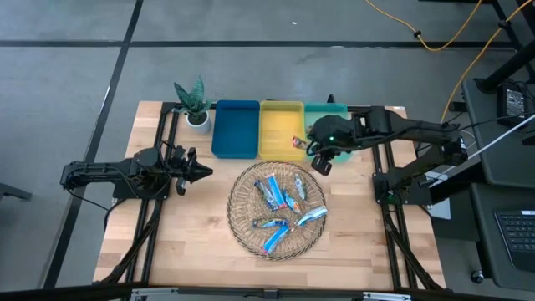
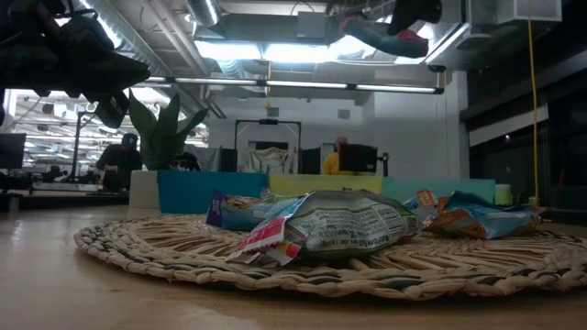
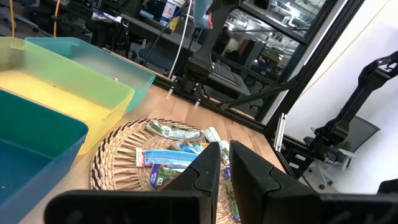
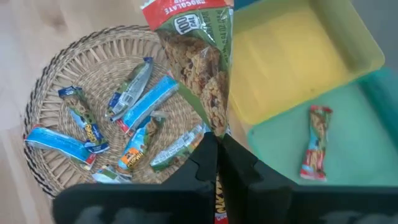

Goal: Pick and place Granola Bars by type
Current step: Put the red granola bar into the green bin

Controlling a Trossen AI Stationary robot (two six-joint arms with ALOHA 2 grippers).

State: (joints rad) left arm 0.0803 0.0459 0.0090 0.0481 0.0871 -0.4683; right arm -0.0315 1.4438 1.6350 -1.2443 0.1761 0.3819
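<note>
The right gripper [image 1: 318, 156], clamped on a red-and-green bar [image 4: 198, 59], hangs at centre-right of the overhead frame above the seam between the yellow tray [image 1: 281, 124] and the green tray [image 1: 336, 109], evidently carrying the bar to the bin for its kind. One bar of the same wrapper [image 4: 315, 143] already lies in the green tray, which suggests that tray is the destination. The remaining bars [image 1: 280, 207], bright blue, silvery and multicolour, lie in a loose heap on a round wicker mat [image 1: 242, 224] at lower centre of the overhead frame, where they wait to be sorted. The blue tray [image 1: 235, 127] shows nothing in it. The left gripper [image 1: 201, 173] waits at centre-left, fingers together and holding nothing, pointed toward the mat. A small potted plant [image 1: 194, 104] stands beside the blue tray at upper left of the pale wooden table [image 1: 167, 242]. Beyond the table lies a workshop of strip lights, desks and monitors, with a person [image 2: 119, 158] seated at far left of the table-level frame.
</note>
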